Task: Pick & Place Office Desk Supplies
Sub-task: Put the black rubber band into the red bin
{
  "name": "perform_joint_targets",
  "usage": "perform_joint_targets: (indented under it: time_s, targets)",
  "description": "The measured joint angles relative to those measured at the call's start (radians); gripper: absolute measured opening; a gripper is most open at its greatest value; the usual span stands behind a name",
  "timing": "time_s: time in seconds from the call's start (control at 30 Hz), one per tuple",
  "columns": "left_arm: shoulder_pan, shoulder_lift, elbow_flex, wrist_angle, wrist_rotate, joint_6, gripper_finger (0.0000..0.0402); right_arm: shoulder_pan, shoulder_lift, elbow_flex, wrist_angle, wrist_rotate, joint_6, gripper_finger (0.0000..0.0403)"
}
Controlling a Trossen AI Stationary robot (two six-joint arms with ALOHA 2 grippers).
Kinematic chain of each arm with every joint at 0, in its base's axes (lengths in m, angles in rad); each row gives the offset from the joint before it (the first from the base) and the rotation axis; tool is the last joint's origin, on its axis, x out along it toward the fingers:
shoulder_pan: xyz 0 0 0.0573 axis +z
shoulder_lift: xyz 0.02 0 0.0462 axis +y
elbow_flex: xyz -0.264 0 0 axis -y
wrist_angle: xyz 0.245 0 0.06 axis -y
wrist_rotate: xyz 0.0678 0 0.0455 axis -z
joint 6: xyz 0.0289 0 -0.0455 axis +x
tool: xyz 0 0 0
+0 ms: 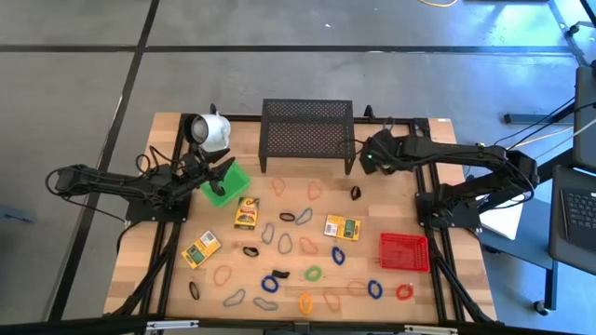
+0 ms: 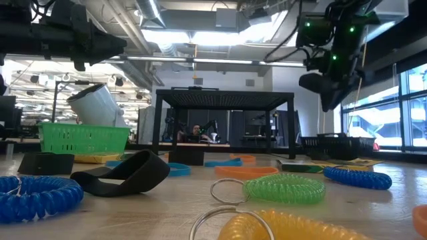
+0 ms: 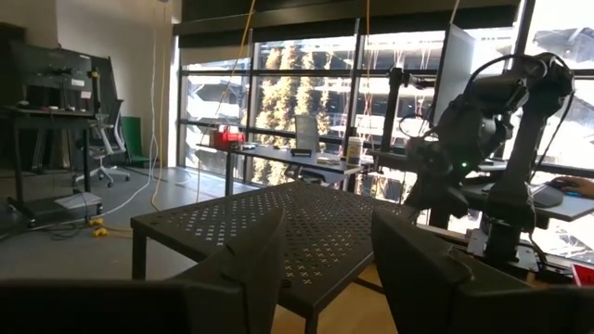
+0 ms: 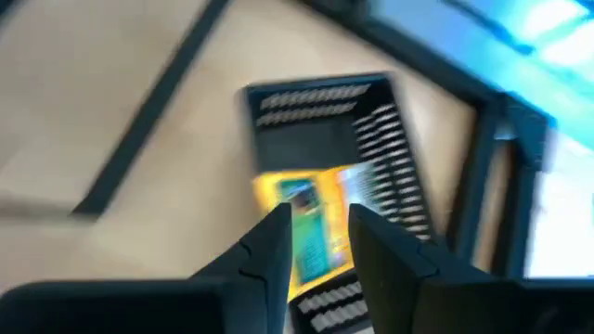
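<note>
My right gripper (image 4: 318, 218) hangs open beside the right end of the black mesh shelf (image 1: 307, 135), over a black basket (image 4: 316, 116). A yellow box (image 4: 302, 193) with green print lies in that basket, below the fingertips and blurred. Three more yellow boxes lie flat on the table (image 1: 247, 212) (image 1: 342, 227) (image 1: 200, 248). Several coloured loops lie scattered over the table's near half, among them a blue one (image 1: 269, 283) and a green one (image 1: 313, 274). My left gripper (image 3: 329, 232) waits open by the green basket (image 1: 223, 183), pointing level at the shelf.
A white lamp stands at the far left. A red basket (image 1: 404, 251) sits at the near right. The mesh shelf stands at the middle of the far edge. The low view shows the black basket (image 2: 333, 141) under my right gripper (image 2: 327, 100).
</note>
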Motion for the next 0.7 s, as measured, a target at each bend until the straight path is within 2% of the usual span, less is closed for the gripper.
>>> perform_joint_targets:
  time_s: [0.13,0.33,0.5,0.7]
  targets:
    - [0.000,0.000,0.000,0.000,0.000,0.000,0.0157,0.068,0.000,-0.003,-0.001,-0.058,-0.049,0.0110]
    - [0.000,0.000,0.000,-0.001,0.000,0.000,0.0157,0.216,0.000,-0.030,0.023,-0.153,0.024,0.0096]
    - [0.000,0.000,0.000,-0.005,0.000,-0.009,0.0157,0.338,0.000,-0.090,0.197,-0.165,0.056,0.0087]
    - [-0.001,0.000,0.000,-0.008,0.000,-0.009,0.0157,0.386,0.000,-0.215,0.445,-0.320,0.058,0.0090]
